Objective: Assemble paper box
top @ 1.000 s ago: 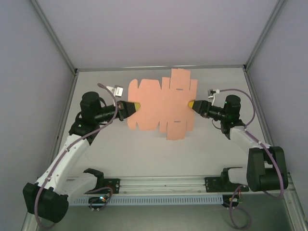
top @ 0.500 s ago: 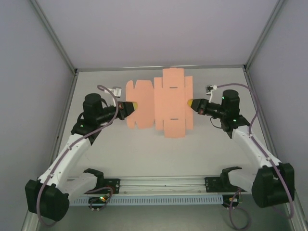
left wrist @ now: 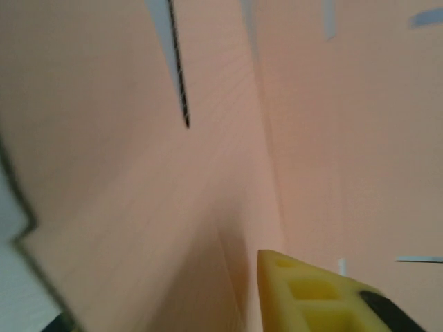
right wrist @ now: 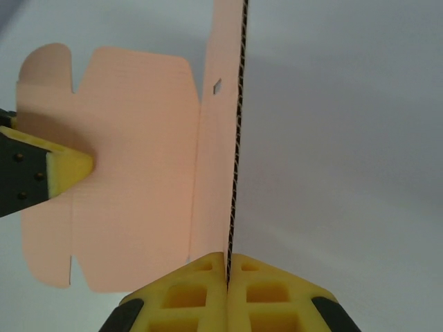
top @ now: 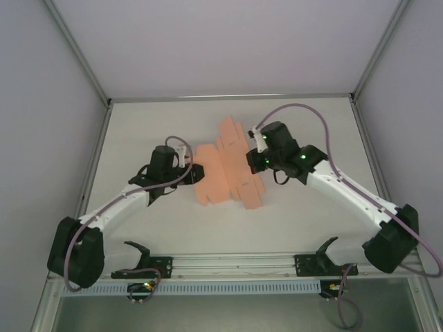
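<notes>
The paper box is a salmon-pink die-cut card sheet, bent along a crease near the table's middle, its right part raised. My right gripper is shut on that raised panel's edge; in the right wrist view the card runs edge-on from between the closed yellow pads. My left gripper is at the sheet's left part. One of its yellow fingers presses the card's face. In the left wrist view the card is very close, with one yellow finger showing; the other finger is hidden.
The white table is walled at the back and both sides. A rail with black brackets runs along the near edge. Cables loop above both wrists.
Both arms have swung inward toward the table's middle. The right gripper has shut on the sheet's right edge. The flat sheet has folded at a crease and become narrower.
</notes>
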